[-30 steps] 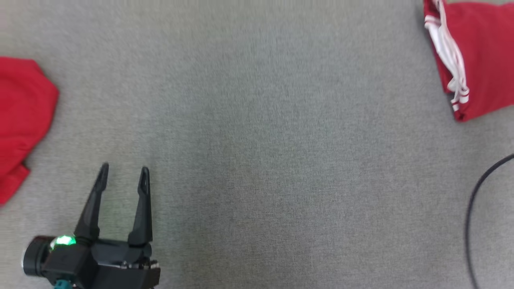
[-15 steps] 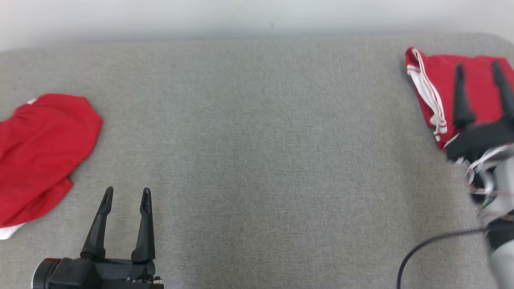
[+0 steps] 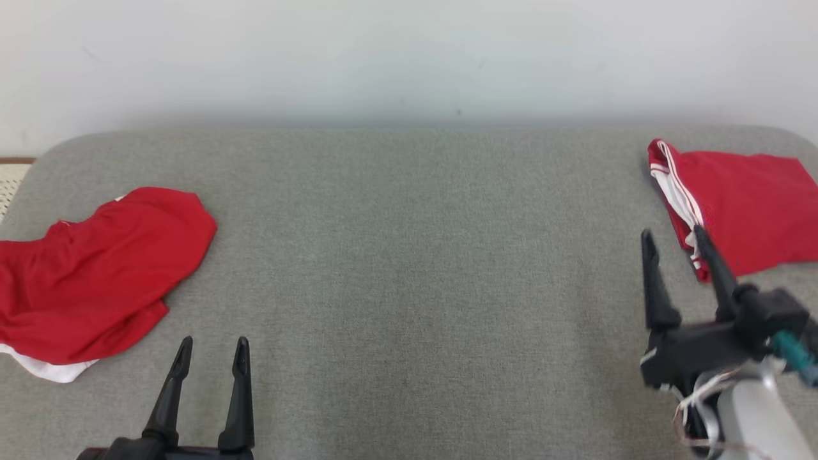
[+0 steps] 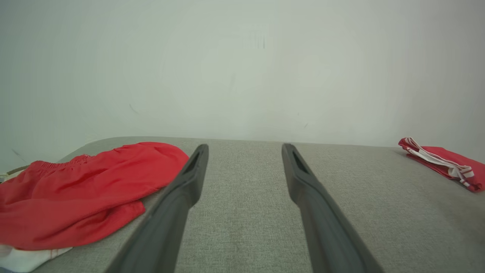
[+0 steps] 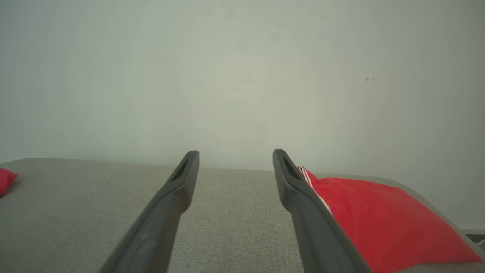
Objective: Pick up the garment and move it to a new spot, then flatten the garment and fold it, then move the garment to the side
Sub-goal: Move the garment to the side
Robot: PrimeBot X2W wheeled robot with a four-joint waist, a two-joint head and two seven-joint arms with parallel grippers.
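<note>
Right gripper (image 3: 672, 231) back beside folded garment (image 3: 754, 204)

- The right hand (image 5: 235, 152) has its two dark fingers (image 5: 166, 204) spread wide apart, nothing between them, rising from the bottom edge.
- Under and ahead of the hand lies a grey, fabric-covered table (image 5: 235, 212); bare cloth shows in the gap between the fingers.
- A folded red garment (image 5: 379, 216) with white stripes along its near edge lies just beside the finger on the view's right. That finger overlaps it; whether they touch cannot be told.
- Well off to the other side of the hand, a scrap of red cloth (image 5: 5, 180) peeks in at the edge.
- Beyond the fingertips stands a plain pale wall (image 5: 242, 76).
</note>
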